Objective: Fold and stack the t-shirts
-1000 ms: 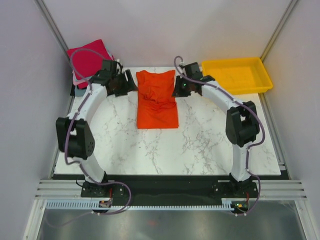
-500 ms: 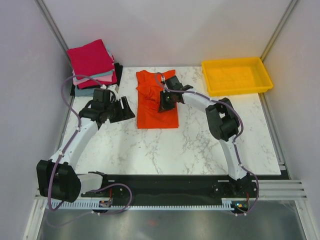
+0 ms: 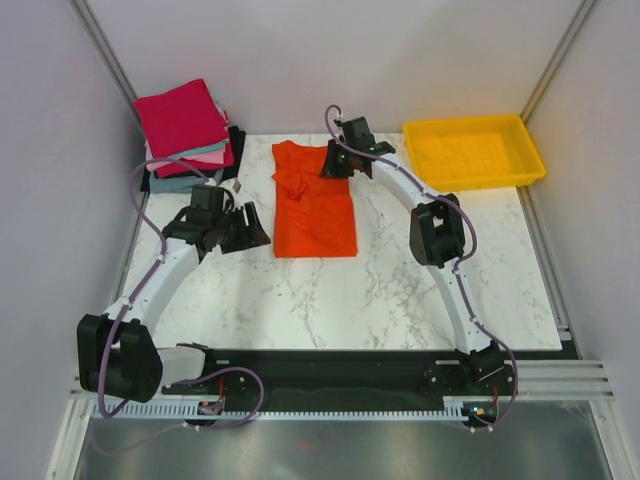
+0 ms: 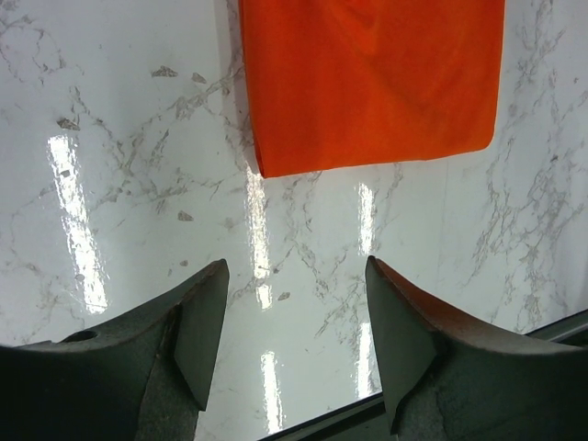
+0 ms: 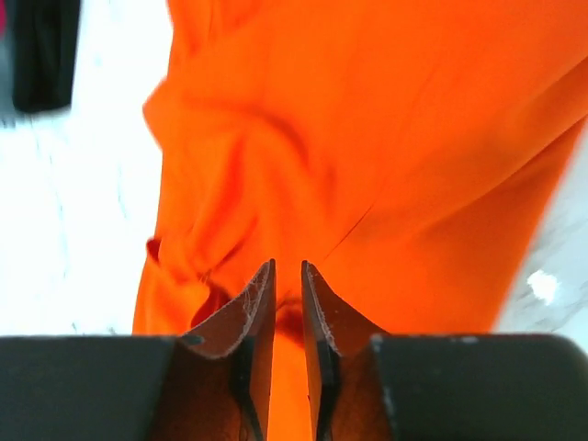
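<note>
The orange-red t-shirt [image 3: 315, 215] lies lengthwise at the back middle of the marble table, with its upper left part rumpled. My right gripper [image 3: 331, 165] is over the shirt's far end. In the right wrist view its jaws [image 5: 288, 265] stand nearly closed, with the orange cloth [image 5: 386, 138] in the thin gap. My left gripper [image 3: 254, 231] is open and empty just left of the shirt. In the left wrist view [image 4: 296, 266] it hovers over bare marble, short of the shirt's near corner [image 4: 367, 83]. A stack of folded t-shirts [image 3: 183, 118], crimson on top, sits at the back left.
A yellow plastic tray [image 3: 473, 150] stands at the back right. A black cloth [image 3: 236, 140] pokes out beside the stack. The table's near edge [image 4: 322, 418] shows below the left fingers. Grey walls close in both sides and the back.
My right gripper went from the shirt's far right corner to its middle and back to the far end, over the rumpled upper cloth. My left arm pulled back from the stack to beside the shirt.
</note>
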Controlling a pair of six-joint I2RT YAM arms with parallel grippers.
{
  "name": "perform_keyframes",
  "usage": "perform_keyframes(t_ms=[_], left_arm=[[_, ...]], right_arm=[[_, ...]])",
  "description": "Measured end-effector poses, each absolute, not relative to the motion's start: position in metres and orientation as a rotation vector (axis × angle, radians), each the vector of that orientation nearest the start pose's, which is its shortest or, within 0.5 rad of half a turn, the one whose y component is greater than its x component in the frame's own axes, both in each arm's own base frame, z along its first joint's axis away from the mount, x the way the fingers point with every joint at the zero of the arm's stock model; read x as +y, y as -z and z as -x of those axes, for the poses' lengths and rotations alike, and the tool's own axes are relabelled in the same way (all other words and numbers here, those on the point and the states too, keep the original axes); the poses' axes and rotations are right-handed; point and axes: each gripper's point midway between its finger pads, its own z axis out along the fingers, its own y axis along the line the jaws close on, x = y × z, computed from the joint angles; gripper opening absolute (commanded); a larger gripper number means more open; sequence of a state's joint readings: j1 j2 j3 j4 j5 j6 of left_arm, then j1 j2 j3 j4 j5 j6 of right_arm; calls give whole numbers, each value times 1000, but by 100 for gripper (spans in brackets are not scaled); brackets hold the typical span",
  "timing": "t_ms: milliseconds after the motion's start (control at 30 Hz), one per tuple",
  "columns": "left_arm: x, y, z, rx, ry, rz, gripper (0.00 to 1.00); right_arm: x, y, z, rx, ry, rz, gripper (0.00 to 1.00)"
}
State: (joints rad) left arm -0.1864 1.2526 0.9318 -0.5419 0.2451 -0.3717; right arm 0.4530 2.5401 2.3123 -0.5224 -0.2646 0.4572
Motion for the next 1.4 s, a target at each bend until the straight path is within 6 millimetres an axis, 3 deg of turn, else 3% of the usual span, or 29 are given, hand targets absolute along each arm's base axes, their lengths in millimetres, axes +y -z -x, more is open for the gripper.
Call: perform_keyframes(t_ms=[67,167,200,233,333,467,567,633,800,900,1167,1400], left_arm=[[-115,-136,-300,2472,546,116,70],[-116,-135,-301,2464,550,114,73],[-116,-136,-302,2459,554,113,73],[-118,-135,-303,2457,563,113,73],[-121,-132,-305,2451,590,136,73],[-124,-111,-305,2468,617,207,74],[-124,-88,-300,2503,627,261,74],[-126,-74,-297,2523,639,293,74],[-131,-62,-304,2506,680,337,75],[-135,-61,-314,2477,696,339,76],[-143,-43,-324,2471,716,347,74],[-150,-33,-329,2463,753,352,65]], right_arm=[[326,-83,-566,2370,-748,105,34],[303,-86,-576,2357,-722,78,44],[295,-87,-575,2357,-707,70,51],[283,-87,-569,2367,-684,60,66],[252,-101,-537,2387,-635,42,85],[234,-151,-485,2319,-664,69,87],[232,-169,-448,2267,-728,93,84],[231,-157,-424,2268,-773,101,81],[221,-66,-361,2479,-822,33,78],[221,-37,-341,2554,-862,-6,78],[242,-35,-346,2488,-955,25,65],[261,-31,-344,2447,-1027,43,52]])
